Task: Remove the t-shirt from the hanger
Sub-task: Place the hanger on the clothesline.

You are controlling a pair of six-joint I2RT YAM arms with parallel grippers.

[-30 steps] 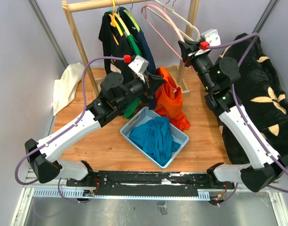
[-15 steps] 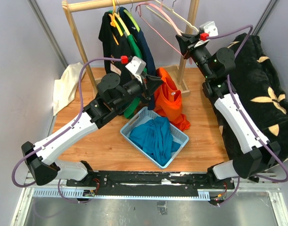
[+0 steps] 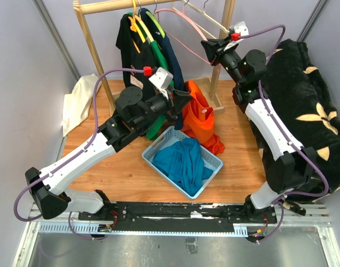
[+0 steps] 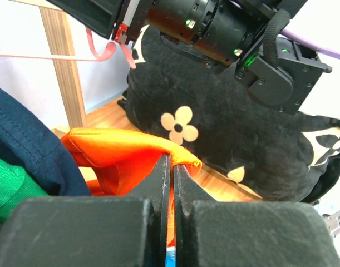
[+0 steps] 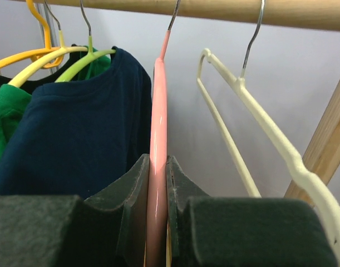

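Left gripper point(image 3: 181, 103), fingers pressed together, pinches a fold of the orange t-shirt point(image 3: 201, 119); in the left wrist view the same gripper point(image 4: 171, 167) grips the cloth's upper edge point(image 4: 117, 153) between its dark pads. From that pinch the t-shirt hangs free of any hanger and drapes down to the wooden tabletop point(image 3: 125, 172), just beside the far corner of the blue basket point(image 3: 157, 142), which holds a crumpled teal garment point(image 3: 183, 158). Right gripper point(image 3: 206, 50), raised to the level of the rack, is clamped on the thick shoulder arm of the bare pink hanger point(image 3: 181, 30); the right wrist view shows the gripper point(image 5: 157, 167) with the hanger point(image 5: 157, 105) running upright between its jaws, hook over the wooden rail point(image 5: 214, 8). A bare cream hanger point(image 5: 253, 111) hangs to one side of it, a navy t-shirt point(image 5: 86, 128) and a green t-shirt point(image 5: 3, 117) to the other. A black flower-patterned blanket point(image 3: 303, 100) lies along the table's right side, and a white cloth point(image 3: 80, 100) at its left edge.
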